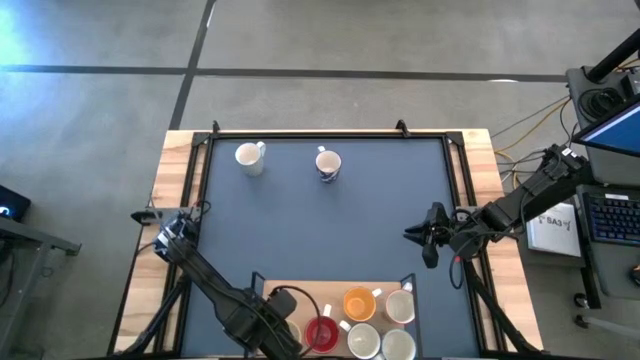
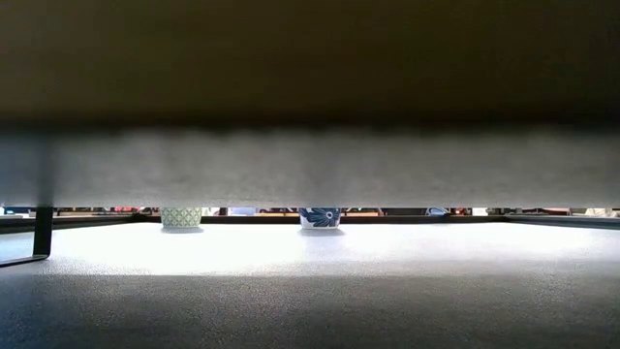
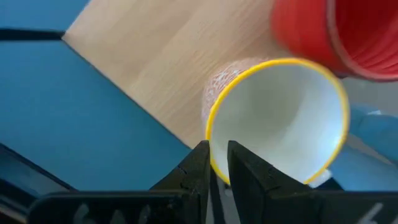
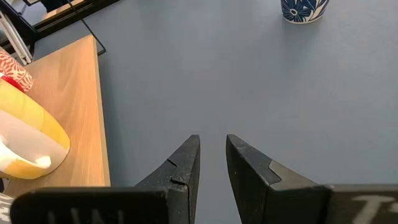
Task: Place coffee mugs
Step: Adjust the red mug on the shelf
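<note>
My left gripper (image 3: 216, 155) is at the wooden board (image 1: 300, 295) by the table's near edge, shut above a yellow-rimmed mug (image 3: 280, 118) that is white inside. A red mug (image 3: 323, 31) is right beside it. In the high view my left arm mostly hides the yellow-rimmed mug. My right gripper (image 4: 212, 146) hovers over the dark mat near the table's right side (image 1: 418, 236), with a narrow gap between its fingers and nothing in it. A white mug (image 1: 249, 157) and a blue-flowered mug (image 1: 328, 164) stand upright on the mat near the far edge. My left gripper is empty, over the yellow-rimmed mug's rim (image 3: 209, 140). Both fingers are above its patterned wall. The mug's mouth faces the wrist camera, over the wooden board. It is not lifted.
An orange mug (image 1: 359, 303), the red mug (image 1: 322, 333) and three white mugs (image 1: 400, 305) crowd the board. The mat (image 1: 330, 230) between the board and the two far mugs is bare. A raised frame runs round the table. A grey band blocks most of the low view.
</note>
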{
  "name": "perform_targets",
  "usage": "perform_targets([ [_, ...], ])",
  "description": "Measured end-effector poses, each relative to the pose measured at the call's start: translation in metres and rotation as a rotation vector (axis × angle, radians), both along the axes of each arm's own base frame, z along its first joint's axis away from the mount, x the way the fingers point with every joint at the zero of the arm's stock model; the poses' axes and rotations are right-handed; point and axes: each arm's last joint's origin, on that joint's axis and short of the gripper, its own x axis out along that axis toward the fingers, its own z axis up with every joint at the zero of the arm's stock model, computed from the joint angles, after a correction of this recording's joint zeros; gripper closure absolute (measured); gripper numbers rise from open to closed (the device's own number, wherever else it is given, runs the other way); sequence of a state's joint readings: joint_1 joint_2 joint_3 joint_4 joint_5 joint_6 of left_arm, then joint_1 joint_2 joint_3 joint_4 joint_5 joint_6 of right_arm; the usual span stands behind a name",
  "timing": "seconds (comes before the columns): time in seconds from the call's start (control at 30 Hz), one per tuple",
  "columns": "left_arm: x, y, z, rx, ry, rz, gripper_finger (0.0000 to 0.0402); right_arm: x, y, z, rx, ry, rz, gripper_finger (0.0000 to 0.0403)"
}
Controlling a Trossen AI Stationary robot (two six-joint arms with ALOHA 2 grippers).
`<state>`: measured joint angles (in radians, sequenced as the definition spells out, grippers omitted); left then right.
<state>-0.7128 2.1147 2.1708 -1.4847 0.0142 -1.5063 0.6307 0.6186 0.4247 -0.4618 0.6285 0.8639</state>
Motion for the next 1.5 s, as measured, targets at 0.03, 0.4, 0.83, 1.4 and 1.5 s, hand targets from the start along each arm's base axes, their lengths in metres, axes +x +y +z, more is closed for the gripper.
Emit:
perform_targets([
  [0.03, 0.000, 0.000, 0.002, 0.006, -0.015, 0.002, 0.0363, 0.000, 0.000, 0.000, 0.000, 0.000, 0.000, 0.0335],
  [0.4, 0.008, 0.010, 0.012, 0.089, -0.119, -0.008, 0.0328, 0.000, 0.000, 0.000, 0.000, 0.000, 0.000, 0.0335],
  [0.83, 0.042, 0.034, 0.009, 0.068, -0.212, -0.075, 0.0311, 0.000, 0.000, 0.000, 0.000, 0.000, 0.000, 0.0335],
  [1.4, 0.070, 0.030, -0.021, 0.013, -0.213, -0.077, 0.0297, 0.000, 0.000, 0.000, 0.000, 0.000, 0.000, 0.0335],
  [1.5, 0.073, 0.028, -0.026, 0.002, -0.214, -0.079, 0.0297, 0.000, 0.000, 0.000, 0.000, 0.000, 0.000, 0.0335],
])
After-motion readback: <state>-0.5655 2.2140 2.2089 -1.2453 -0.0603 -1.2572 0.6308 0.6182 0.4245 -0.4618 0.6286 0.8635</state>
